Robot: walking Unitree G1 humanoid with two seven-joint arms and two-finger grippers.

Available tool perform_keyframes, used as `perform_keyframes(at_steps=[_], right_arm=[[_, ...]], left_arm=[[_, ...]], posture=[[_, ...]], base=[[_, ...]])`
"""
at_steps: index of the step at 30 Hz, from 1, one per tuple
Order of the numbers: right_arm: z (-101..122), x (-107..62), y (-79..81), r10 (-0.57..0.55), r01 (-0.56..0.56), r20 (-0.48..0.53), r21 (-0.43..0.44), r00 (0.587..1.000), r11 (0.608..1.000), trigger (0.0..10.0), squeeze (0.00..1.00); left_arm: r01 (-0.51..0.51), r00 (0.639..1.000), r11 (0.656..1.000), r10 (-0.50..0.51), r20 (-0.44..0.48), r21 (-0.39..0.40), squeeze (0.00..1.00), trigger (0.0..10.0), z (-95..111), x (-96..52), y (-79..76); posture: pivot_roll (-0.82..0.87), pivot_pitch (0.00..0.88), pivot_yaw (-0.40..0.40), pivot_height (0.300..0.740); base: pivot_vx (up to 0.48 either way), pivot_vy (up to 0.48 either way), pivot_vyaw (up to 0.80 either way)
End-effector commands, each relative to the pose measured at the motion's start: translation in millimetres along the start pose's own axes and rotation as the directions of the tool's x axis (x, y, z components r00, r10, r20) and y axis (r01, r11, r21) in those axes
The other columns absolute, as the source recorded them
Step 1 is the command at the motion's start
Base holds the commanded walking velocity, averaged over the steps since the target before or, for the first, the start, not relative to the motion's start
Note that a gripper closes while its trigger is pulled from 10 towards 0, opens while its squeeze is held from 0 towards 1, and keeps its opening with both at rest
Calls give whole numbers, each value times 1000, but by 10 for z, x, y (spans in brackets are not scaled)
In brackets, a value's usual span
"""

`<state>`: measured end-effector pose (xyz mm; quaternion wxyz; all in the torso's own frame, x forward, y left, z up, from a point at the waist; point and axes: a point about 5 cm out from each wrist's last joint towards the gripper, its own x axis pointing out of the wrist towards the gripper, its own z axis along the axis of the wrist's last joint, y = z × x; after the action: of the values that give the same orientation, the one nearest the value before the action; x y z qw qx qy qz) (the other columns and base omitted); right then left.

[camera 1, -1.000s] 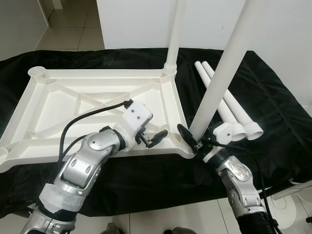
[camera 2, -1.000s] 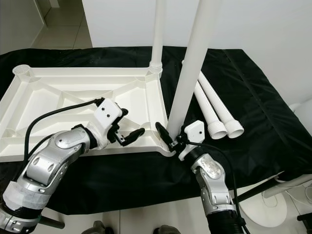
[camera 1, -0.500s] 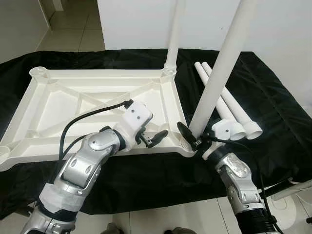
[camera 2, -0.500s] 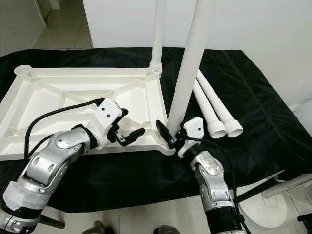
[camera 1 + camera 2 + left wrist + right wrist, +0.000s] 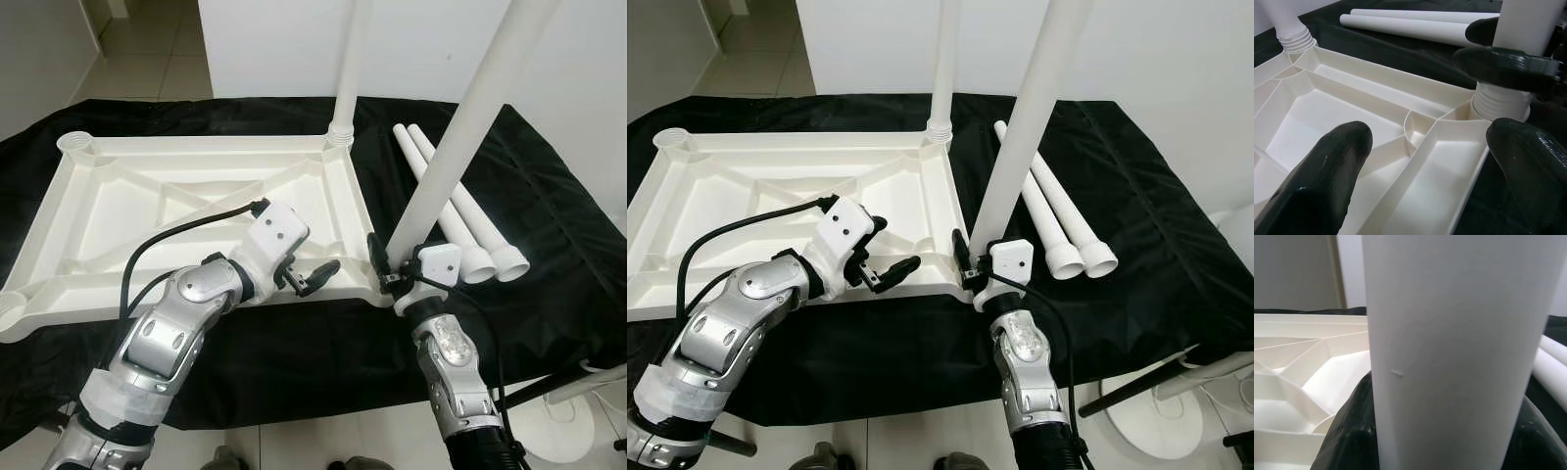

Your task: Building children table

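The white table top (image 5: pixel 118 211) lies upside down on a black cloth. One white leg (image 5: pixel 350 69) stands upright in its far right corner. A second leg (image 5: pixel 460 127) leans away to the right with its threaded foot (image 5: pixel 1501 100) at the near right corner socket. My right gripper (image 5: pixel 392 262) is shut on this leg just above the foot, and the right wrist view has the leg (image 5: pixel 1449 357) between the fingers. My left gripper (image 5: pixel 309 272) hovers open over the top's near rim, left of that corner, holding nothing.
Two loose white legs (image 5: pixel 460 211) lie side by side on the cloth (image 5: pixel 558 235) right of the table top. The cloth's front edge runs just below my arms. A white stand base (image 5: pixel 578 411) sits on the floor at the lower right.
My right wrist has turned around the leg and shifted left, and the leg leans a little further right. The left gripper has stayed put.
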<state>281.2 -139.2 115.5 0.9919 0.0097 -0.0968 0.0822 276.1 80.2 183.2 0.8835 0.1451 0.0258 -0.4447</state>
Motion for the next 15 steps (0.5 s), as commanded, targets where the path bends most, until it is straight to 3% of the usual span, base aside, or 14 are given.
perform_keyframes(at_steps=[1, 2, 4, 11, 15], right_arm=[[-435, -200, -202, -165, 166, -244, -16, 956, 986, 10000, 0], [-435, -200, -202, -165, 166, -244, -16, 956, 986, 10000, 0], [-428, -137, -281, -276, 274, -251, -43, 928, 961, 10000, 0], [-427, -95, -361, -374, 367, -260, -76, 890, 927, 10000, 0], [-434, -76, -472, -504, 493, -264, -111, 823, 863, 10000, 0]], left_arm=[[-15, 1000, 1000, 15, -3, 5, 0, 10000, 9, -9, -5], [-15, 1000, 1000, 15, -3, 5, 0, 10000, 9, -9, -5], [-15, 1000, 1000, 15, -2, 4, 0, 10000, 10, -5, -8], [-15, 1000, 1000, 15, 1, 4, 0, 10000, 13, 4, -14], [-19, 1000, 1000, 19, 6, -2, 0, 10000, 14, 15, -22]], posture=[[-34, 63, 1, 740], [-34, 63, 1, 740], [-36, 62, -1, 740], [-39, 61, -7, 740], [-37, 58, -16, 740]], base=[[0, 0, 0], [0, 0, 0], [0, 0, 0], [0, 0, 0], [0, 0, 0]])
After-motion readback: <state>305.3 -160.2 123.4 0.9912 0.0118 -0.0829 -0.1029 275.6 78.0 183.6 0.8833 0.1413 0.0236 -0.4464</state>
